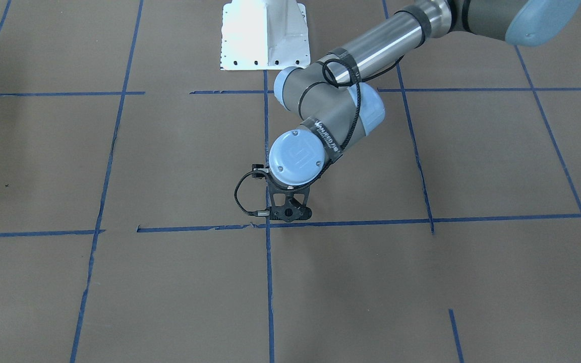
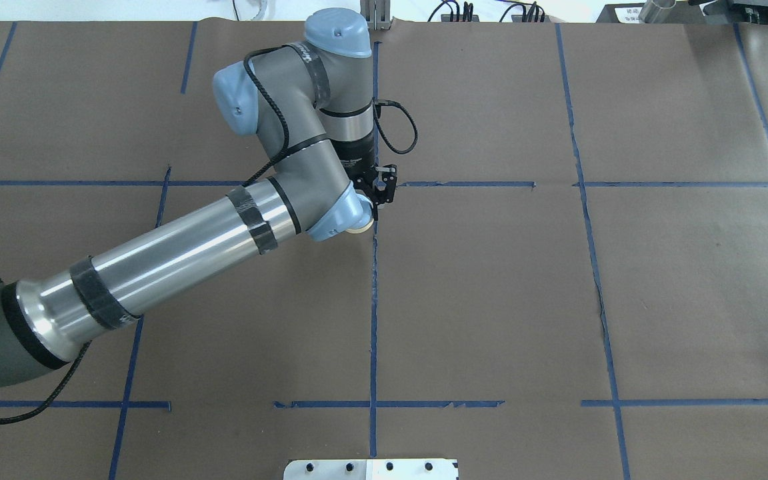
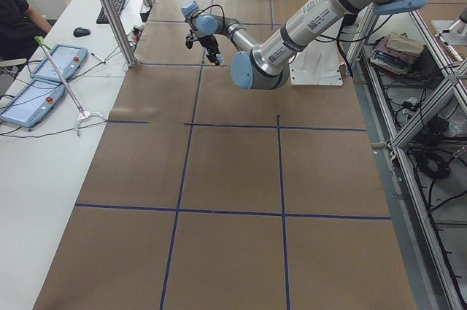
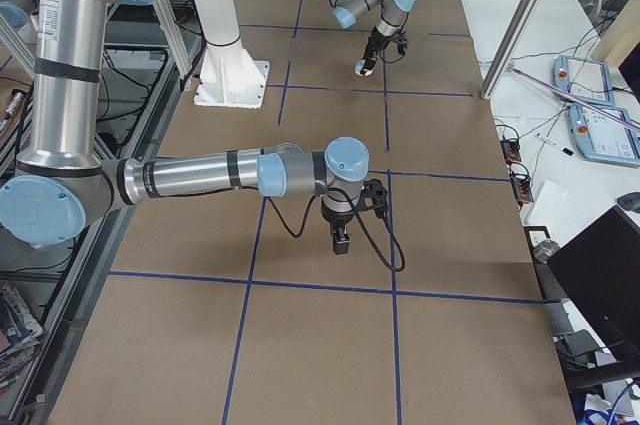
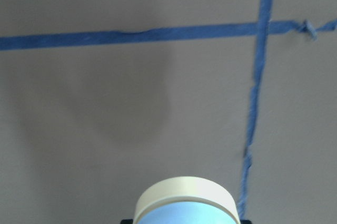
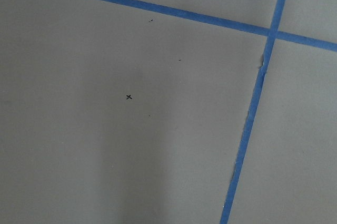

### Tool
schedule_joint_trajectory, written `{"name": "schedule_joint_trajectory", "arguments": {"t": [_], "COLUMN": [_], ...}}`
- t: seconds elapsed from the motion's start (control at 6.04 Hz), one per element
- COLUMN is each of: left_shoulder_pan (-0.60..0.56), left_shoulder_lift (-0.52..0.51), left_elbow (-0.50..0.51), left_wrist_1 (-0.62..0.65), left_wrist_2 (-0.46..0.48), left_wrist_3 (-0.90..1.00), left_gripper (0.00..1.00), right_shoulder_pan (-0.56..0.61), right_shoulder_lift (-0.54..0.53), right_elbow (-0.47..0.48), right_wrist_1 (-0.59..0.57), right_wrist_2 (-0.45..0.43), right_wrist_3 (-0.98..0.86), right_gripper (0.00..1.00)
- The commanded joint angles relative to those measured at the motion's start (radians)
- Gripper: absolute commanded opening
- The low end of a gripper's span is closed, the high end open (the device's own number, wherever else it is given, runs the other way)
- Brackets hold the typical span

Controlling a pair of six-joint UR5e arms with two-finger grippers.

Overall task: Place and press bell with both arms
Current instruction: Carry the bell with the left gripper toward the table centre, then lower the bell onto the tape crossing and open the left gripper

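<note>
One thing matters now: the left gripper is squeezed tight on the bell, with its cream ring facing the table. It hangs low, just beside where two blue tape lines cross. I think the putting-down step is in hand. Next, set the bell flat and let go. The right gripper is well apart. I cannot tell if its fingers are apart or together. It must come press.

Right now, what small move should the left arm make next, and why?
Probably lower the bell onto the brown paper: it sits at the tips of the left gripper, seemingly just above the surface, while the right gripper hovers well apart.
</note>
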Motion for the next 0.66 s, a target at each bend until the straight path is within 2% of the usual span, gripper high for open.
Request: {"name": "schedule_joint_trajectory", "arguments": {"t": [0.0, 0.17, 0.5], "left_shoulder_pan": [0.051, 0.054, 0.062], "left_shoulder_lift": [-0.046, -0.046, -0.046], "left_elbow": [0.098, 0.117, 0.121], "left_wrist_1": [-0.059, -0.089, -0.1], "left_wrist_2": [0.054, 0.054, 0.054], "left_wrist_3": [-0.068, -0.086, -0.089], "left_gripper": [0.06, 0.08, 0.19], "right_shoulder_pan": [-0.001, -0.001, -0.001], "right_shoulder_lift": [0.0, 0.0, 0.0], "right_elbow": [0.001, 0.001, 0.004], "right_wrist_1": [0.0, 0.0, 0.0], "right_wrist_2": [0.003, 0.001, 0.003], "right_wrist_3": [0.0, 0.0, 0.002], "right_gripper": [1.0, 1.0, 1.0]}}
